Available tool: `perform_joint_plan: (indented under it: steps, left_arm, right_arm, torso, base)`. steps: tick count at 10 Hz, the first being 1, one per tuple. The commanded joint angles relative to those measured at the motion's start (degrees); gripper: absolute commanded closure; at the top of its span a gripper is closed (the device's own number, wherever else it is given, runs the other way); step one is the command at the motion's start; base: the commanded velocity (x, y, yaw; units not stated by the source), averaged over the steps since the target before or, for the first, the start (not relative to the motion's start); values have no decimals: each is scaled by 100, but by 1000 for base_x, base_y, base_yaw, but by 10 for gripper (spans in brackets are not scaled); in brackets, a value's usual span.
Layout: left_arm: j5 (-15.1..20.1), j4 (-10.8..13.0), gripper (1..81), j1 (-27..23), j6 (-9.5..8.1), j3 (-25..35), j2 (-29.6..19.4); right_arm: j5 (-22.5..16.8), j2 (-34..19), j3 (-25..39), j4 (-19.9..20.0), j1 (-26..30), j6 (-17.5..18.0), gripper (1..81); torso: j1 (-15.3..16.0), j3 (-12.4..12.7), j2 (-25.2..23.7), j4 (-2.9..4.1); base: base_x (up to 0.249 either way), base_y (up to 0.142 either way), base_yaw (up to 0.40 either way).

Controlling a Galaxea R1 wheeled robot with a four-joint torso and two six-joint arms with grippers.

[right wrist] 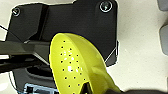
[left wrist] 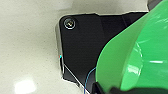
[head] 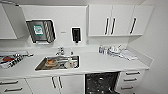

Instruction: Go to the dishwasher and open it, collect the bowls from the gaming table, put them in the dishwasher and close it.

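The dishwasher (head: 101,82) stands under the white counter, right of the sink, showing a dark interior with racks. In the left wrist view a green bowl (left wrist: 140,55) sits large and close, tilted on edge, with my left gripper (left wrist: 107,88) shut on its rim above a pale floor. A yellow-green bowl (right wrist: 75,67) dotted with small holes shows in the right wrist view, and my right gripper (right wrist: 87,87) is shut on its lower edge. The gaming table is out of view.
A steel sink (head: 40,66) in the counter holds several dishes and something orange (head: 51,62). White drawers (head: 131,80) flank the dishwasher on the right, cabinet doors (head: 67,83) on the left. A dish rack (head: 115,50) stands at the counter's back right.
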Motion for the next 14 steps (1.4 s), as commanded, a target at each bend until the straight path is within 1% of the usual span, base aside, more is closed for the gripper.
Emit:
perform_joint_plan:
  steps: [1,3,8,10,14]
  left_arm:
    - [216,121,811,-222,17,-24,16]
    - [207,156,811,-213,9,-24,70]
    - [207,157,811,-213,17,-25,43]
    - [207,227,811,-213,17,-24,43]
    - [199,227,811,-187,9,-24,-54]
  right_arm:
    - [-261,-42,5,39,139,32,811]
    - [-261,-42,5,30,104,23,811]
    - [-261,-24,5,30,95,14,811]
    - [-261,-24,-12,30,104,14,811]
    - [-261,-85,-30,13,121,14,811]
  torso:
    - [0,0,0,0]
    - [0,0,0,0]
    - [0,0,0,0]
    - [0,0,0,0]
    - [7,0,2,0]
  base:
    - [116,0,0]
    - [116,0,0]
    - [116,0,0]
    - [109,0,0]
    - [18,0,0]
